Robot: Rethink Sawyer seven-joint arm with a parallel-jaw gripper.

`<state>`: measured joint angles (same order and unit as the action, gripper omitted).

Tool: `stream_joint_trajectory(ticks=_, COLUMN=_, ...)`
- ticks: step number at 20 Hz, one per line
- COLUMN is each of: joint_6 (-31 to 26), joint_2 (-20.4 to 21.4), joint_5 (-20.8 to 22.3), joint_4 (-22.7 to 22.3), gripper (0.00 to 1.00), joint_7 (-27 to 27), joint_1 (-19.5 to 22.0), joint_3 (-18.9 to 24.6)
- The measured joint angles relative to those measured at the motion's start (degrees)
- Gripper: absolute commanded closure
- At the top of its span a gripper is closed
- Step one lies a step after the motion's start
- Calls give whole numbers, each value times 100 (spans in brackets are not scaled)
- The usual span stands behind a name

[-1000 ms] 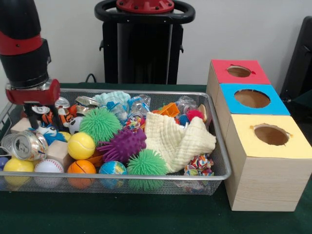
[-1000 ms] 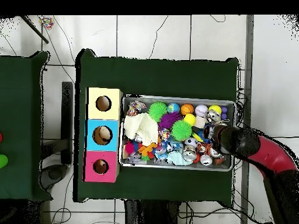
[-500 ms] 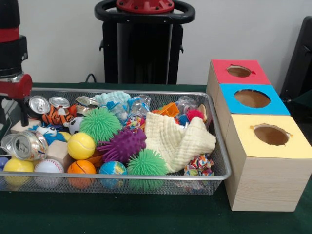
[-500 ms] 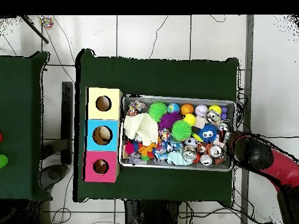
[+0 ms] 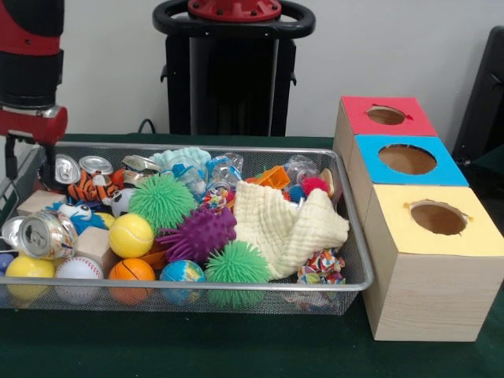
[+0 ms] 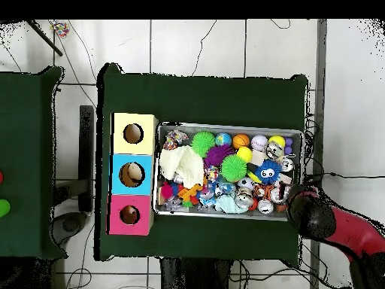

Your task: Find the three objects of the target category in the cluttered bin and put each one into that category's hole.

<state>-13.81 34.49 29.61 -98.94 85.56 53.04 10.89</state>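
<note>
one second ago the pincer (image 5: 30, 161) was over the cans at the end of the bin (image 5: 197, 148) farthest from the boxes. since then it has moved sideways and out. it swung past that end wall and now hangs above the bin's corner, clear of the clutter. in the overhead view the arm (image 6: 331, 226) lies outside the bin, beside the same end.

the pincer is spread and, as far as the front view shows, nothing is in it. so the pass brought up nothing. two cans (image 5: 67, 168) (image 5: 96, 164) sit uncovered at the back of that end, just below the pincer, and a third can (image 5: 43, 235) lies on its side toward the front rim of the bin. the balls, the spiky toys and the cloth (image 5: 291, 224) in the rest of the bin look undisturbed.

for the task this likely means a missed or abandoned grasp, or a pause to look again. which category is wanted cannot be told from the pictures. the cans are a fair guess, only because the pincer was working over them. whatever the targets are, they are in the bin, not on their way to a hole. the red box (image 5: 358, 118), blue box (image 5: 370, 169) and yellow box (image 5: 394, 228) stand in a row against the bin's opposite end, well apart from the pincer. any carry must cross the whole bin.
</note>
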Motion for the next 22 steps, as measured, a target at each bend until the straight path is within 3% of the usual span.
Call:
stream_joint_trajectory(ticks=9, joint_6=226, joint_2=126, joint_5=85, joint_4=-733, gripper=0, joint_7=0, joint_1=211, joint_3=-28)
stream_joint_trajectory(ticks=22, joint_6=225, joint_2=202, joint_5=331, joint_4=-1036, gripper=0, joint_7=0, joint_1=528, joint_3=-71)
